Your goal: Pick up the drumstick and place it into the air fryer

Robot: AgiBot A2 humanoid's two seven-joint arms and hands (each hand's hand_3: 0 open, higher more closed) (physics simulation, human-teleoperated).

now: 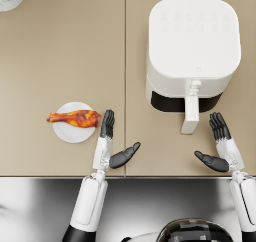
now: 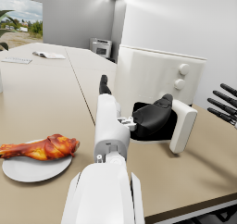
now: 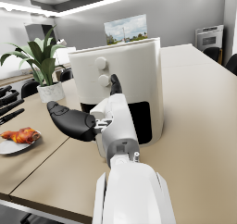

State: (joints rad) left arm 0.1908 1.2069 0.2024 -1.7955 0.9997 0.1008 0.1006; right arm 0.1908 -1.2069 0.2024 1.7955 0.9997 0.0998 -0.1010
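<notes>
- Head view: drumstick (image 1: 75, 118) lies on its plate (image 1: 70, 133); left hand (image 1: 111, 146), empty, fingers apart, sits just beside it.
- Left wrist view: air fryer (image 2: 157, 79) drawer stands shut (pull open first, probably).
- Right wrist view: right hand (image 3: 92, 116) spread, holding nothing, near the drawer; grip the drumstick's meaty end.

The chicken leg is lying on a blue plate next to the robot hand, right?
Not quite: the plate is white, not blue, as the head view shows. The drumstick does lie on it, right beside the left robot hand.
</notes>
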